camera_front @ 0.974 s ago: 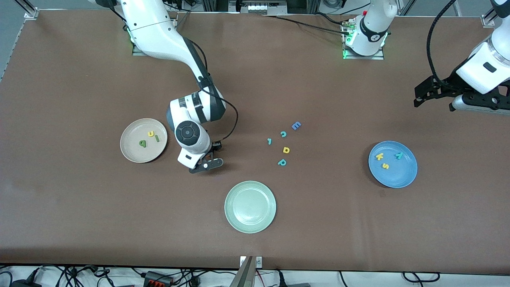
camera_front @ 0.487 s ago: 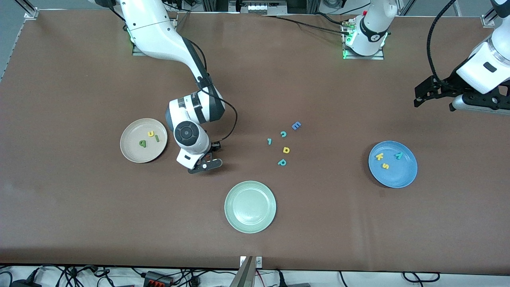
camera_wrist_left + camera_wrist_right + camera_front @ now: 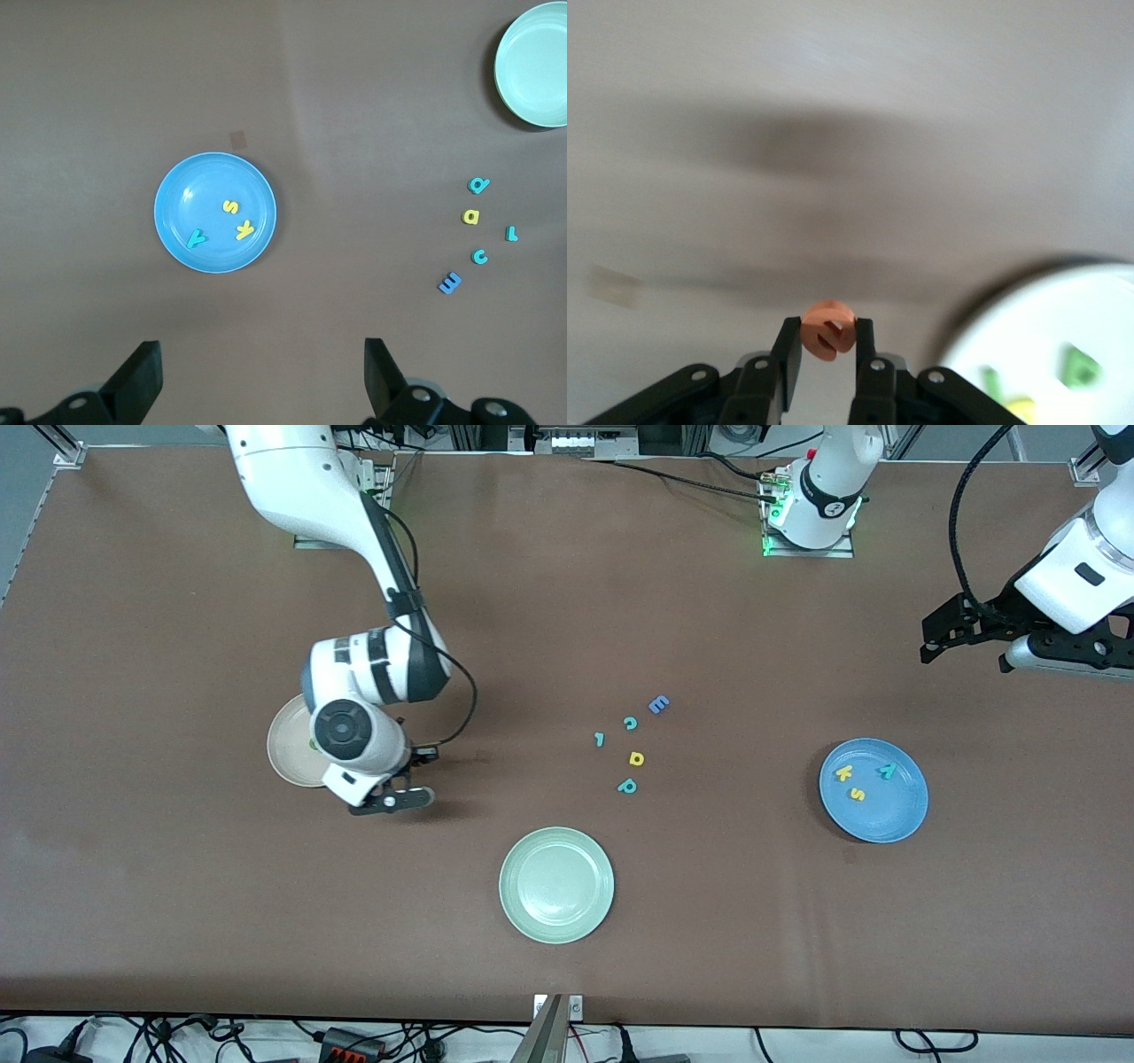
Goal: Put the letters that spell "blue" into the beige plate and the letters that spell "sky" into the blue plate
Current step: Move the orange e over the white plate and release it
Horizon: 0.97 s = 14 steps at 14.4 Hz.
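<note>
- Orange e [image 3: 828, 329] sits pinched in my right tool [image 3: 826, 352], over the bench just beside the beige plate [image 3: 285, 755].
- I should carry it over the plate's bare part, drop low, then release.
- My left tool [image 3: 257, 382] waits wide apart; s, k, y lie in the blue plate [image 3: 895, 815].
</note>
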### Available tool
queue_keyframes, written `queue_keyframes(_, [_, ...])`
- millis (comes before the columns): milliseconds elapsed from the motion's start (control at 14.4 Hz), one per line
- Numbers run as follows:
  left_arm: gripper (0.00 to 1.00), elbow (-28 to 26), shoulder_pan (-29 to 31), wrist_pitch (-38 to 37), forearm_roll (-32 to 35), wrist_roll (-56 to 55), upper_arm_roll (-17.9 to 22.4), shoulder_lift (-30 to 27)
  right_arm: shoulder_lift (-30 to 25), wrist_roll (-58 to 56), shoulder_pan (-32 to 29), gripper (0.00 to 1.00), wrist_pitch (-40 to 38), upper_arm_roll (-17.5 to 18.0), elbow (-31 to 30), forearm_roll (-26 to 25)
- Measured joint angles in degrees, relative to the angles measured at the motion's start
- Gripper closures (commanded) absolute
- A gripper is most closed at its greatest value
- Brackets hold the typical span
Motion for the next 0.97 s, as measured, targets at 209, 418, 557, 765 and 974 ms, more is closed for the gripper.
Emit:
queue_keyframes(209, [0.00,0.0,0.0,0.0,0.0,0.0,0.0,0.0,-5.2,-4.5,-0.3,0.92,-0.3,-4.0,-9.5,0.0])
queue_keyframes(418, [0.00,0.0,0.0,0.0,0.0,0.0,0.0,0.1,-8.4,-10.3,-0.6,0.92,-0.3,-7.5,-16.7,0.0])
queue_keyframes(557, [0.00,0.0,0.0,0.0,0.0,0.0,0.0,0.1,-9.0,-13.5,-1.5,0.91,0.5,-8.4,-19.1,0.0])
queue_keyframes(765, [0.00,0.1,0.0,0.0,0.0,0.0,0.0,0.2,-8.9,-17.7,-4.1,0.91,1.3,-8.5,-20.2,0.0])
queue_keyframes(974, [0.00,0.1,0.0,0.0,0.0,0.0,0.0,0.2,-8.8,-19.5,-5.4,0.77,1.4,-8.5,-20.5,0.0])
